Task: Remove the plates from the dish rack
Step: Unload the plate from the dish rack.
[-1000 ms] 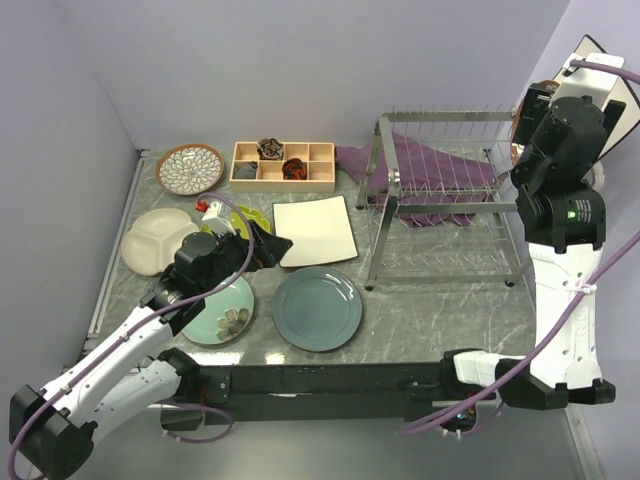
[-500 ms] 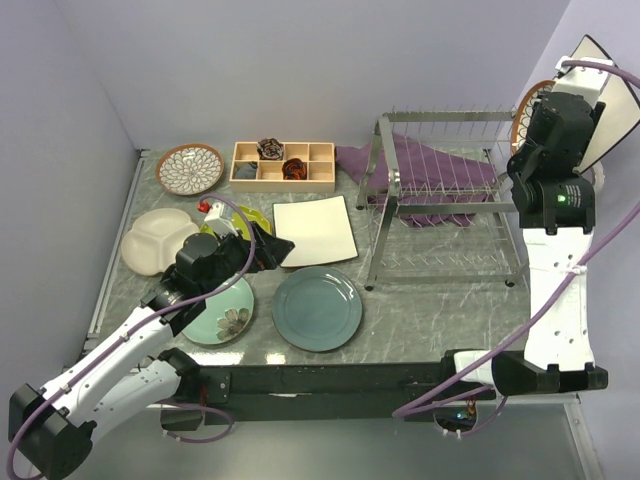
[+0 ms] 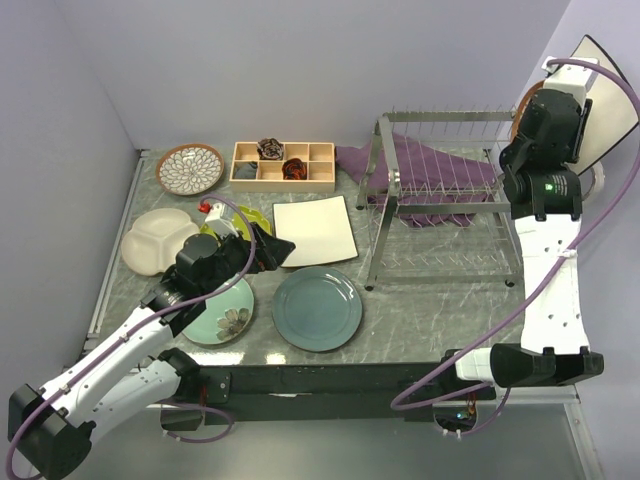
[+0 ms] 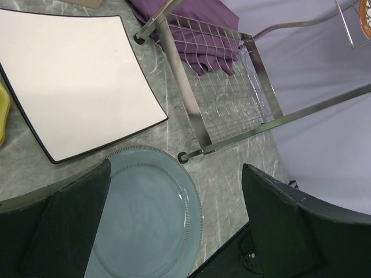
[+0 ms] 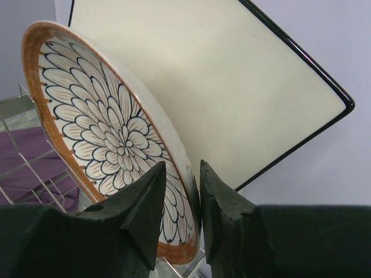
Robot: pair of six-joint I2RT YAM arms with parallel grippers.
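Brought lower, right arm (image 3: 548,260) clamps jaws on petal-patterned plate (image 5: 104,133).

Dish rack (image 3: 450,206): silver wire, upright tines, tubular legs, stands on table's right half. 2 plates stand on edge at its far right end: orange-rim plate (image 5: 110,133), cream w/ black petal pattern, & behind it a white sq plate (image 5: 220,87) w/ black edging, one corner up. Orange-rim plate's lower rim is pinched btw right gripper (image 5: 182,174) fingers. 6 plates lie flat on table, left of rack:
- brown-rim petal plate (image 3: 190,168), back left
- cream divided plate (image 3: 158,240), nearer
- yellow-green plate (image 3: 250,214), partly hidden
- 2nd white sq plate (image 3: 315,230), near rack
- teal plate (image 3: 318,308) & pale green floral plate (image 3: 228,318), side by side at front
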